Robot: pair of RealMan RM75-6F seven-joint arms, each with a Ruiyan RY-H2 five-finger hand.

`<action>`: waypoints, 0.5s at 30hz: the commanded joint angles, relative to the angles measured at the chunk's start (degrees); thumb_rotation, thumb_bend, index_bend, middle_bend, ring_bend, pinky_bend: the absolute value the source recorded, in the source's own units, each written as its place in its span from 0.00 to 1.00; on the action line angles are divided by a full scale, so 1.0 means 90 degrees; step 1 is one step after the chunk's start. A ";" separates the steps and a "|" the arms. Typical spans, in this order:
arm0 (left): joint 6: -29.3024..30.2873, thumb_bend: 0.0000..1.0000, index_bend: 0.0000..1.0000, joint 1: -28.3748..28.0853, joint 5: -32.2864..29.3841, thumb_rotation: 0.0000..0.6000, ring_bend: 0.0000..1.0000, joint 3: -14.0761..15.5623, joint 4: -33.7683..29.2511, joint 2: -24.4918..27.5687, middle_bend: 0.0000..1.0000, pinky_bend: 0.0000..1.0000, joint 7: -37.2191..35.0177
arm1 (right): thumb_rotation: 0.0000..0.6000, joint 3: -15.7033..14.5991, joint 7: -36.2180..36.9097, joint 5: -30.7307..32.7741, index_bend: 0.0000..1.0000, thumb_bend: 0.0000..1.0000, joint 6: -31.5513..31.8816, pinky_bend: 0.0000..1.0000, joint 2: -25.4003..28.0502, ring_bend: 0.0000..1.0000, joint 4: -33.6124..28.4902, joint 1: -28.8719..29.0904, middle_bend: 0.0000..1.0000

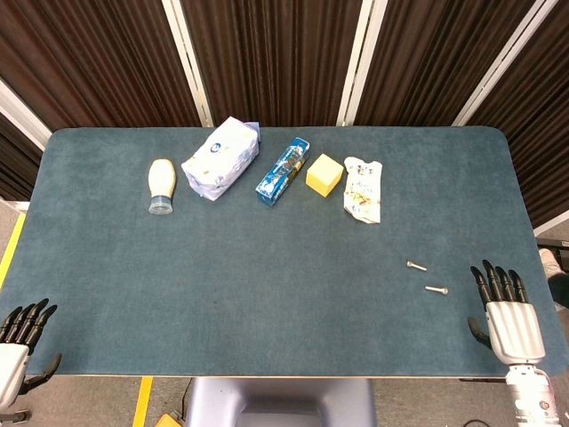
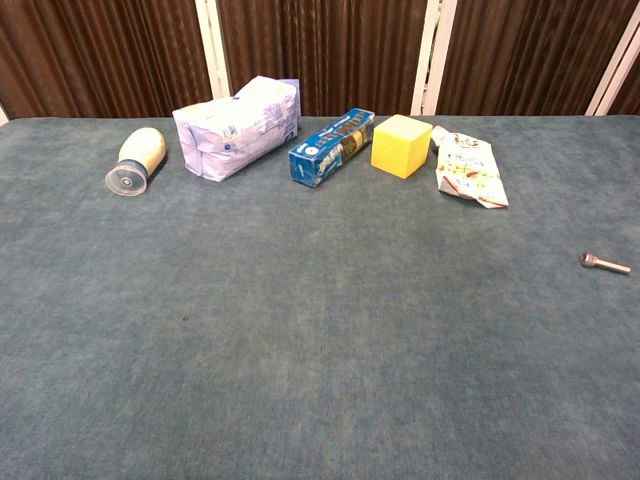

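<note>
Both our hands sit at the near edge of the table (image 1: pixel 267 267), and neither has started on anything. Our right hand (image 1: pixel 508 313) hovers over the right corner with its fingers straight and apart, holding nothing. Our left hand (image 1: pixel 20 342) hangs off the left corner, fingers likewise loose and apart, empty.

The things nearest our right hand are two small bolts: the near bolt (image 1: pixel 436 290) lies just beside its fingertips, and the far bolt (image 1: pixel 416 265) a little beyond and to the left. Only one of them shows in the chest view, at the right edge.

We judge this as the resting stage, before any reach. A pick of the near bolt would call for a short forward and leftward move, then a fine pinch, since it is thin and lies flat on the cloth.

Along the far side lie a bottle (image 1: pixel 161 186), a white pack (image 1: pixel 221 157), a blue box (image 1: pixel 283 171), a yellow block (image 1: pixel 324 174) and a crumpled wrapper (image 1: pixel 363 189), all well apart from both hands.
</note>
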 commanded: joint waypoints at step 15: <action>-0.0274 0.39 0.00 -0.0087 -0.0065 1.00 0.00 0.0058 -0.0025 0.0063 0.00 0.05 -0.0080 | 1.00 0.0803 -0.2783 0.1350 0.42 0.40 -0.1272 0.00 -0.1242 0.00 0.1109 0.1217 0.00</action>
